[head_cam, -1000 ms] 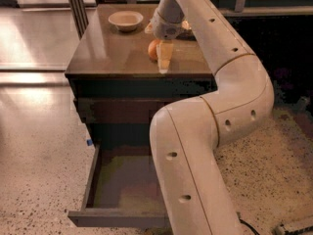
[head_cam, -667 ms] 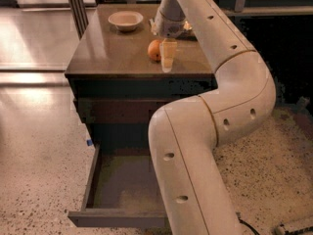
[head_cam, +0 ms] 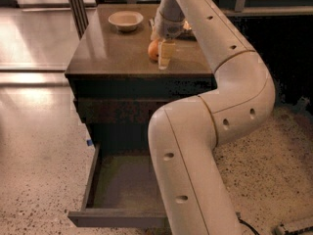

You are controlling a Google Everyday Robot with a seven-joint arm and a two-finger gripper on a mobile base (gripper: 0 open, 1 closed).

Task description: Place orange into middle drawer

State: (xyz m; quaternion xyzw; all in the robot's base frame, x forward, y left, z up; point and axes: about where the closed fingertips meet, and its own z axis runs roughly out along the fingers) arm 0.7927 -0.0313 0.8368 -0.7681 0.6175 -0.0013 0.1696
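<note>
Camera view: at upper centre of the frame, the orange (head_cam: 153, 50) sits on the cabinet surface (head_cam: 110, 48), hard against the claw's (head_cam: 164, 58) left side; its grip cannot be told. The open middle drawer (head_cam: 124, 180) lies lower left.

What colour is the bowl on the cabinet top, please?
The bowl is pale beige, seen in the camera view; the claw is at the orange.

Office space: speckled floor (head_cam: 39, 146), gripper (head_cam: 162, 58) over cabinet (head_cam: 117, 53).
</note>
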